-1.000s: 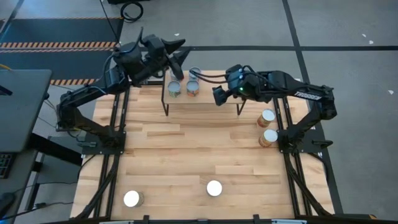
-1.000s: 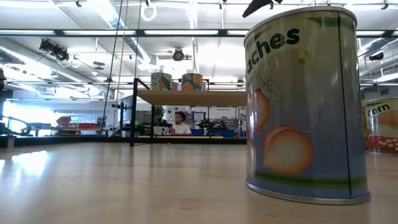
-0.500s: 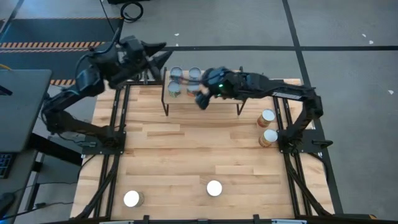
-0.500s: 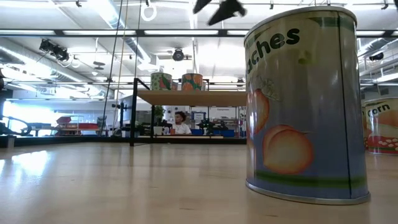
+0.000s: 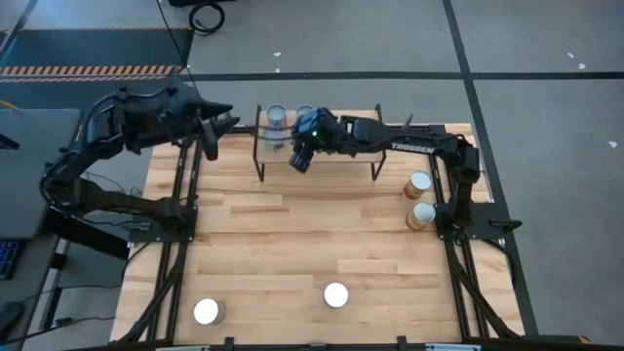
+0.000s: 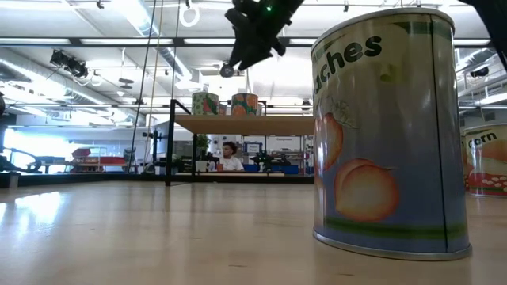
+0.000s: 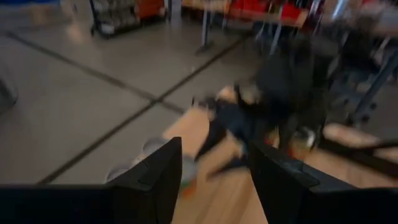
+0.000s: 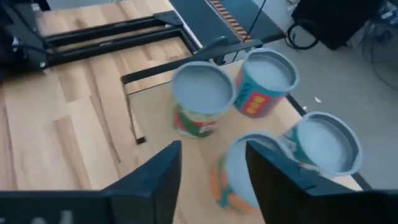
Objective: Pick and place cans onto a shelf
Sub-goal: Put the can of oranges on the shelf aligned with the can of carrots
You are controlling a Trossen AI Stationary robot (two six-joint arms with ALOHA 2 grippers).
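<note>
From my right wrist camera I see the right hand [image 8: 208,180] with its two dark fingers [image 8: 152,177] apart, above the shelf [image 8: 158,84]. Four cans stand there close together. The can with the red and green label [image 8: 202,99] is beside the can with the teal and orange label [image 8: 264,81]. A third can [image 8: 323,143] stands near them. The fourth can [image 8: 239,168] shows between my fingers. Beyond the shelf lies the slatted bench [image 8: 56,130].

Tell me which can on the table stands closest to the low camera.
The peaches can: it fills the low view's right side, far larger than the corn can behind it or the two on the shelf.
</note>
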